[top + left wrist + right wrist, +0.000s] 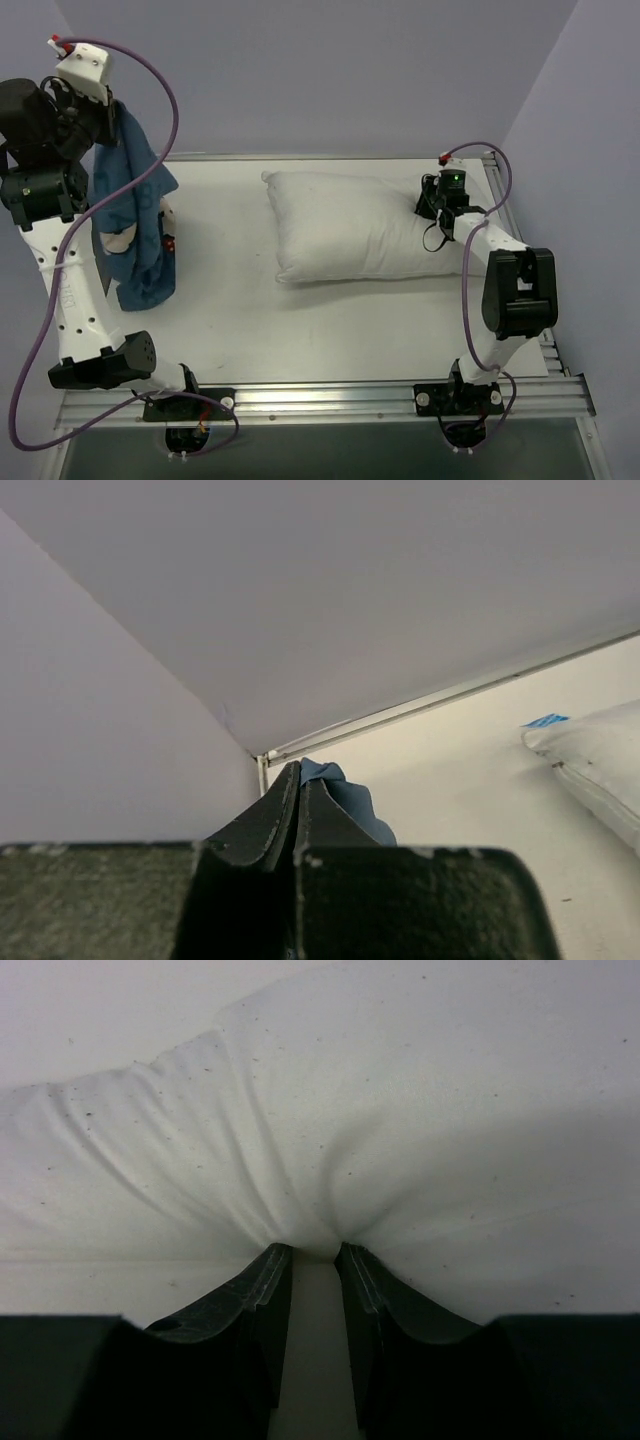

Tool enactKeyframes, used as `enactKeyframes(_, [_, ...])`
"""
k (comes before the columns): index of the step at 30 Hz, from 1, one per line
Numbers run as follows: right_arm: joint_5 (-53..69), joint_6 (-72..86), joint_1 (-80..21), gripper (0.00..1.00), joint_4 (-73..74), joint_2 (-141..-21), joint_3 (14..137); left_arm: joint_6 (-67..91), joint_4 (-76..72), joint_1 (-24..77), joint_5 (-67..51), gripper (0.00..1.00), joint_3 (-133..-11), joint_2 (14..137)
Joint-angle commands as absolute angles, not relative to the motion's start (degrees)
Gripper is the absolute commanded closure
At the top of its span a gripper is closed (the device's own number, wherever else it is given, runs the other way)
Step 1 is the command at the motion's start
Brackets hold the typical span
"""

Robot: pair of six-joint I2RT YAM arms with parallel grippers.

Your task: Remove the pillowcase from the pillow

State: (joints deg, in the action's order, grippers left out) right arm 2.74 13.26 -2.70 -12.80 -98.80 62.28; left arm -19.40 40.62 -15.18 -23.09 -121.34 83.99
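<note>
- Left pincer: jaws pressed together on a fold of the pillowcase; held high over the left side of the bench.
- Pillowcase: hangs from that pincer in a long bunched drape, blue print showing. Lower end at or just above the bench; cannot tell which. Fully off the pillow and well apart from it.
- Pillow: bare white, lies flat mid-bench, long side across.
- Right pincer: jaws narrowed, pinching a gathered pucker at the pillow's right end; creases radiate from the grip.
- Far side: plain grey wall behind the bench.
</note>
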Motion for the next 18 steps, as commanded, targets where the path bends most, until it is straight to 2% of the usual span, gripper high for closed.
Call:
enactKeyframes(1, [-2.73,10.72,-0.97,0.70,7.29,-100.64,58.01,-16.44,39.72,-12.75,-21.27,0.98,-127.96,85.77])
enactKeyframes(3, [-2.46,10.81,-0.97,0.69,7.30,-100.11,57.92,-16.52,39.55,-12.04,-20.04,0.98,-128.50,87.27])
enactKeyframes(6, [-2.29,11.07,-0.97,0.68,7.56,-99.06,58.18,-17.40,39.55,-11.78,-19.60,0.98,-121.23,87.19])
enactKeyframes(8, [-2.29,11.08,-1.05,0.67,7.91,-98.09,58.53,-20.02,40.25,-11.69,-21.08,0.97,-111.92,87.01])
enactKeyframes(10, [-2.20,10.90,-1.05,0.62,8.87,-97.30,59.41,-22.66,44.44,-11.08,-22.94,0.63,-106.29,88.49])
enactKeyframes(11, [-2.02,10.72,-1.05,0.60,9.22,-97.03,59.76,-25.81,46.73,-10.90,-23.03,0.39,-102.08,89.38])
enactKeyframes(12, [-2.02,10.55,-1.14,0.58,10.01,-96.68,60.11,-26.36,49.72,-10.64,-22.42,0.07,-100.48,90.52])
enactKeyframes(14, [-2.11,10.28,-1.32,0.48,11.07,-95.72,60.82,-25.06,50.45,-10.72,-17.77,0.06,-96.79,92.10])
enactKeyframes(18, [-2.55,10.37,-1.67,0.31,12.39,-93.34,61.61,-24.08,52.29,-11.87,-20.12,0.06,-94.92,90.36])
